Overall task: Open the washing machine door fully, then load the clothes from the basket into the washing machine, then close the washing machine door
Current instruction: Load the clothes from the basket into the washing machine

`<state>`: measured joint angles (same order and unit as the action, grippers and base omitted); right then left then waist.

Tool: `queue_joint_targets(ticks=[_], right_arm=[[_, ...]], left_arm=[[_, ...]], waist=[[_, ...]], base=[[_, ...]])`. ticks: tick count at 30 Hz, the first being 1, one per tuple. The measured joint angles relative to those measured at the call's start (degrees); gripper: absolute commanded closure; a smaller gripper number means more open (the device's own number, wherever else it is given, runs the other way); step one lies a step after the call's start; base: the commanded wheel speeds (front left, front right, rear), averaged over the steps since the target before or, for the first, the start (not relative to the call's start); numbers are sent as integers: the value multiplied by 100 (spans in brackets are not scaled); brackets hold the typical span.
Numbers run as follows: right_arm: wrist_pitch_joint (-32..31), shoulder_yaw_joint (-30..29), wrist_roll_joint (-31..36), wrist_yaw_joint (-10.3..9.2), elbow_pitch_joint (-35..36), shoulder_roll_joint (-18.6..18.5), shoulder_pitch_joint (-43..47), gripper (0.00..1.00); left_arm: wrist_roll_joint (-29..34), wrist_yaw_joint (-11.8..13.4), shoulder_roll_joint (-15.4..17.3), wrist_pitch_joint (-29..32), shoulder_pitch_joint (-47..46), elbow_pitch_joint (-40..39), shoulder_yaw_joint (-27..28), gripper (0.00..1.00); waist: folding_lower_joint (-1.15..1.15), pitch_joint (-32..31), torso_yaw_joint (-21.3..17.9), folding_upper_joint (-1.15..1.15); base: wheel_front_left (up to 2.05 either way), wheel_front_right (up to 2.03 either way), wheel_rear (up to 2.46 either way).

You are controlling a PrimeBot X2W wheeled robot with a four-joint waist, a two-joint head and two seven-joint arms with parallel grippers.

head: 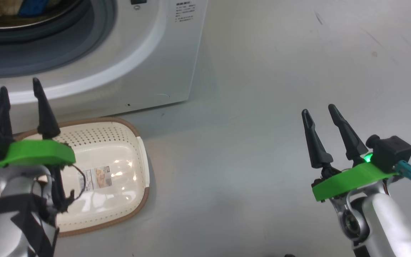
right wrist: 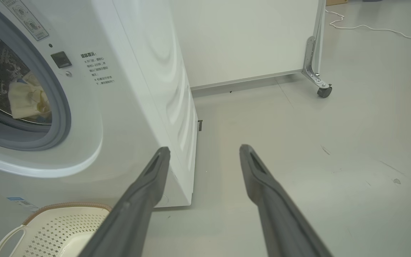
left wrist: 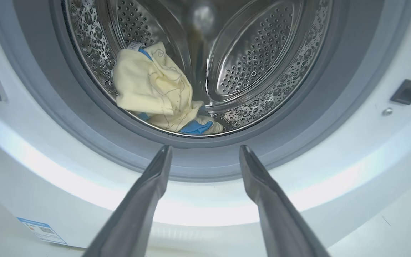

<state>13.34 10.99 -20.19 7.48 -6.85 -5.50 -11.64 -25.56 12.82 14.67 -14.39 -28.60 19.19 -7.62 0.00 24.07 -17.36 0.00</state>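
Clothes (left wrist: 155,89) in drum (left wrist: 262,53) beyond left tool (left wrist: 205,148) | right tool (right wrist: 203,148) well aside | both spread wide, holding nothing

Washing machine (head: 177,71): one. Basket (head: 134,132): one, with one label (head: 98,178) on its bottom. Clothes (left wrist: 152,85): one pale-yellow heap; the number of separate garments cannot be told. Grippers: two, the left gripper (head: 19,85) and the right gripper (head: 318,109), with two fingers (head: 45,114) each. Blue sticker (left wrist: 41,230): one. Caster wheel (right wrist: 324,91): one. Floor cable (right wrist: 369,28): one.
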Motion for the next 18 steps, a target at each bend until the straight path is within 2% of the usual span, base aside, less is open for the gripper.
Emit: queue_joint_targets(ticks=[2, 8, 12, 18], right_arm=[[-86, -70, 65, 0, 35, -20, 104, 0], [-338, -245, 229, 0, 218, -101, 482, 0], [-539, -357, 331, 0, 363, -134, 725, 0], [-794, -433, 428, 0, 599, -137, 1059, 0]], left_arm=[[142, 91, -93, -5, 448, -347, -10, 0], [343, 104, -365, -8, 1610, -1022, -188, 0], [409, 101, -502, -7, 2164, -1246, -314, 0], [457, 82, -519, -7, 2687, -1403, -388, 0]], waist=[[0, -165, 79, 0], [0, -681, 349, 0], [0, -1012, 554, 0], [0, -1474, 849, 0]], base=[[0, 0, 0], [0, 0, 0], [0, 0, 0], [0, 0, 0]])
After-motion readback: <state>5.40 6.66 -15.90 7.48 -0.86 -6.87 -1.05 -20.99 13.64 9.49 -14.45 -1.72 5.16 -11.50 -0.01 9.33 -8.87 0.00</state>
